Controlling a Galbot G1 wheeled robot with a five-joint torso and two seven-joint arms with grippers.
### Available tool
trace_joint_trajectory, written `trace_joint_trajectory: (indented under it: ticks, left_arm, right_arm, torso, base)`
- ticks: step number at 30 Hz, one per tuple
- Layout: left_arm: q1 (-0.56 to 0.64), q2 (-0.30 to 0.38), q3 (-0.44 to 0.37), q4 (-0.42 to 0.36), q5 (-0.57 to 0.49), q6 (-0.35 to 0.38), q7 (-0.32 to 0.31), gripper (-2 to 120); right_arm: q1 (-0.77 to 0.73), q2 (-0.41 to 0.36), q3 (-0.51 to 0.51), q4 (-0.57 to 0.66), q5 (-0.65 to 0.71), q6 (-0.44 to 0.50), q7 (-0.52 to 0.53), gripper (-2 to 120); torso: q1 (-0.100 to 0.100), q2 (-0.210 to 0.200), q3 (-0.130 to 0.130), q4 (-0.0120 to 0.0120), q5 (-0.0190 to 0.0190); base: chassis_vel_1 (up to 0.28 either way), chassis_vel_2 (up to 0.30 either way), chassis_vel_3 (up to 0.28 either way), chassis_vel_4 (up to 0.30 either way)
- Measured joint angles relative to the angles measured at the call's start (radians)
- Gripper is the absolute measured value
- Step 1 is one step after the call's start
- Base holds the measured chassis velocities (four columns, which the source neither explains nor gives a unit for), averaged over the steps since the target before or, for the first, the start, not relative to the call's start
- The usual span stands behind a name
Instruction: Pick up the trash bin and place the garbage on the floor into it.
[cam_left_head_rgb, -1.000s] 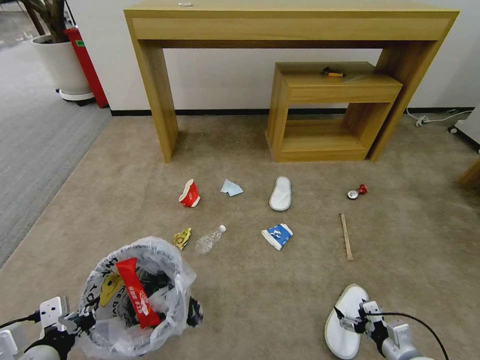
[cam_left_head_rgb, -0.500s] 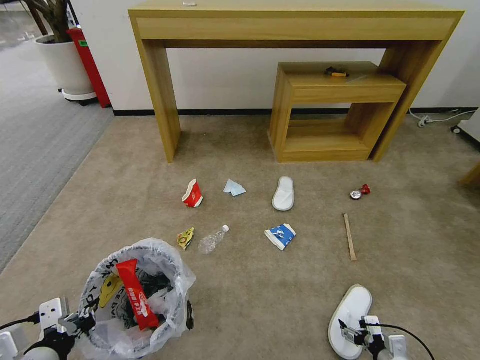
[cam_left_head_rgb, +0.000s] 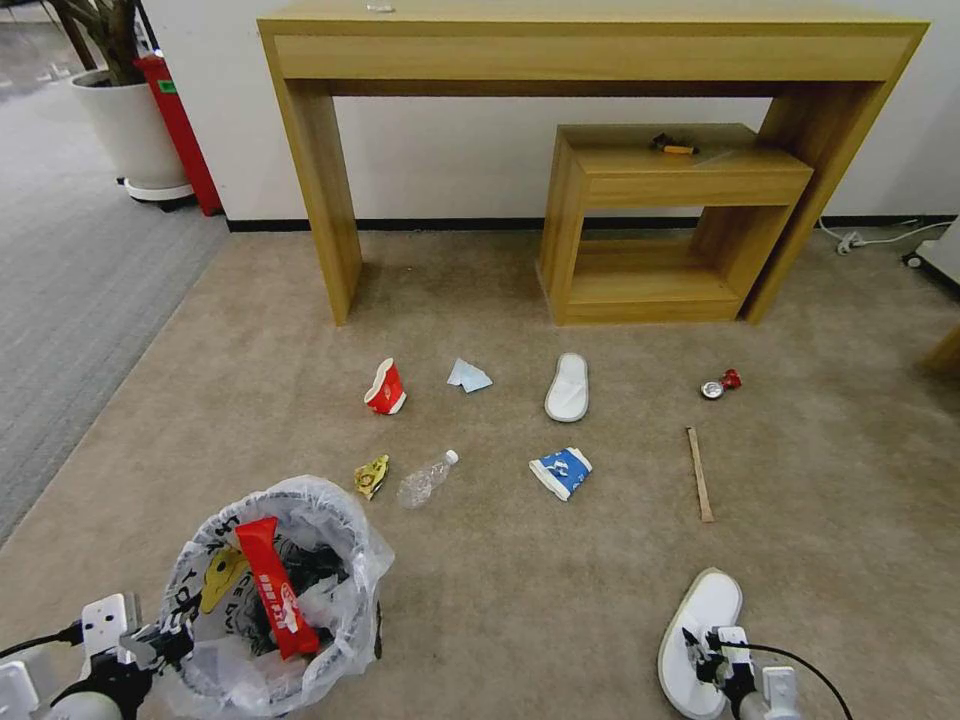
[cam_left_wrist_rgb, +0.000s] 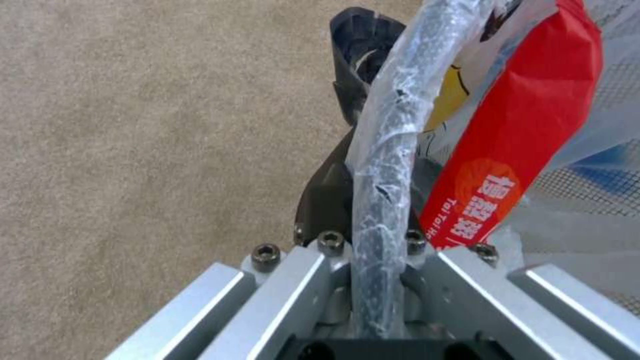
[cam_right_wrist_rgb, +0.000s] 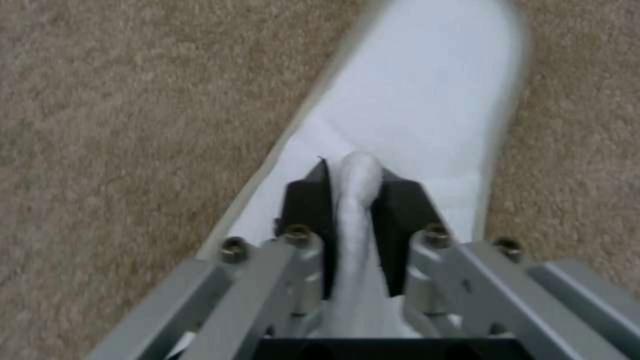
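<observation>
Two sets of fingers, both clenched. Left fingers (cam_left_wrist_rgb: 327, 192) clamped on the rim of the bin (cam_left_head_rgb: 300, 497), one dark pad outside the wall and the bag-wrapped edge running up between them; seen in the head view low at the left (cam_left_head_rgb: 170, 640), just beside the bin's near-left side. Right fingers (cam_right_wrist_rgb: 313, 205) pinched tight on the strap of the near slipper (cam_left_head_rgb: 715, 600), a ridge of white fabric squeezed up between the pads; low at the right in the head view (cam_left_head_rgb: 705, 645), over the slipper's toe end.

Bin small, round and black, lined with a translucent white bag bearing black letters and a yellow figure, the bag puffed out over the rim. Red packet (cam_left_head_rgb: 272, 590) standing on end inside, leaning on the liner.

Against half a second ago: right arm sunk lower toward the picture's edge, slipper in almost the same spot, bin and left arm unmoved. Cannot tell whether bin is clear of the floor (cam_left_head_rgb: 500, 600); slipper still lies on it.

Farther out on the beige carpet, well apart: yellow wrapper (cam_left_head_rgb: 370, 475) and bottle (cam_left_head_rgb: 424, 479) just beyond the bin, blue cup (cam_left_head_rgb: 560, 472), stick (cam_left_head_rgb: 699, 474), red cup (cam_left_head_rgb: 385, 388), tissue (cam_left_head_rgb: 467, 375), far slipper (cam_left_head_rgb: 567, 386), can (cam_left_head_rgb: 718, 384).
</observation>
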Motion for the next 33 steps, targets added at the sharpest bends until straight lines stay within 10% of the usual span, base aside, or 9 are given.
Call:
trace_joint_trajectory:
  ticks: [10, 22, 33]
  left_arm:
    - [0.000, 0.004, -0.002, -0.003, -0.004, 0.000, 0.002, 0]
    - [-0.009, 0.006, 0.002, -0.010, -0.014, 0.000, -0.006, 0]
    - [-0.023, 0.015, 0.030, -0.002, -0.007, 0.000, -0.021, 0]
  right_arm:
    - [0.014, 0.017, 0.018, 0.039, -0.011, 0.002, 0.016, 0]
    - [0.302, -0.140, -0.035, 0.471, 0.085, -0.142, -0.164, 0]
    - [1.013, -0.018, -0.697, 0.506, 0.309, -0.209, -0.250, 0]
  torso:
    - [0.000, 0.000, 0.000, -0.0002, 0.0003]
    - [0.000, 0.000, 0.000, 0.0000, -0.0003]
    - [0.000, 0.000, 0.000, 0.0006, 0.0001]
  base:
    - [0.000, 0.000, 0.000, 0.000]
    - [0.000, 0.000, 0.000, 0.000]
    - [0.000, 0.000, 0.000, 0.000]
